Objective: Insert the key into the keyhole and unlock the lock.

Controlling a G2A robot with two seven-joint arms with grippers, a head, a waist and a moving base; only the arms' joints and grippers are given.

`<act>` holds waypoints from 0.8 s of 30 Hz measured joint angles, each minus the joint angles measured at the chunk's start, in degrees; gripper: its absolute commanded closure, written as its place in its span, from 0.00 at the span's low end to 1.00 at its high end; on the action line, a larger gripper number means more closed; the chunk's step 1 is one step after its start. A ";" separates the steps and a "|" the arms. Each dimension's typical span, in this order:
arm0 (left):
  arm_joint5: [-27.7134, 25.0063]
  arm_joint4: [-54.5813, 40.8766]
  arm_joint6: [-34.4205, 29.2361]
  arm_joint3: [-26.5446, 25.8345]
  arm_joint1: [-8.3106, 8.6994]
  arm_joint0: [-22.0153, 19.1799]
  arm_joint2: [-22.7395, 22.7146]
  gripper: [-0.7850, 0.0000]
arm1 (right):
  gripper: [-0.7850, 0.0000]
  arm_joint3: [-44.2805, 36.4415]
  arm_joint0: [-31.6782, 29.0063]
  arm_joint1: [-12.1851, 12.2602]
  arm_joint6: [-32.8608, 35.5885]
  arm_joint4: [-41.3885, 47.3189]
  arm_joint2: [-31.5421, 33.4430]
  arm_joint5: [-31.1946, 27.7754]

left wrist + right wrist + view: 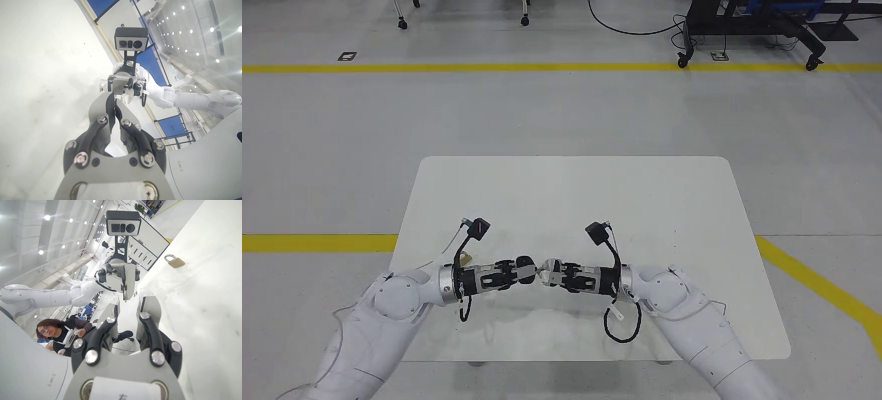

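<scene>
Both arms are bending inward at the elbows, with the forearms lying roughly level and pointing at each other, so the two end effectors are facing tip to tip in front of the body. The left end effector (530,272) is pinching its fingers (110,106) closed on the key (125,294). The right end effector (547,270) is holding its fingers (148,306) spread apart, just beside the left one's tips.

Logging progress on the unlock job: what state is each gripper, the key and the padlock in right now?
left gripper: shut on the key.
right gripper: open, empty.
key: clamped in the left gripper, not in the keyhole.
padlock: lying on the table, shackle looks closed, no key in it.
</scene>
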 measured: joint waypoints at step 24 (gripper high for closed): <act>-0.10 1.55 -0.38 0.18 0.20 -0.54 1.07 0.00 | 1.00 -0.03 0.17 -0.03 0.54 -0.72 -0.28 0.55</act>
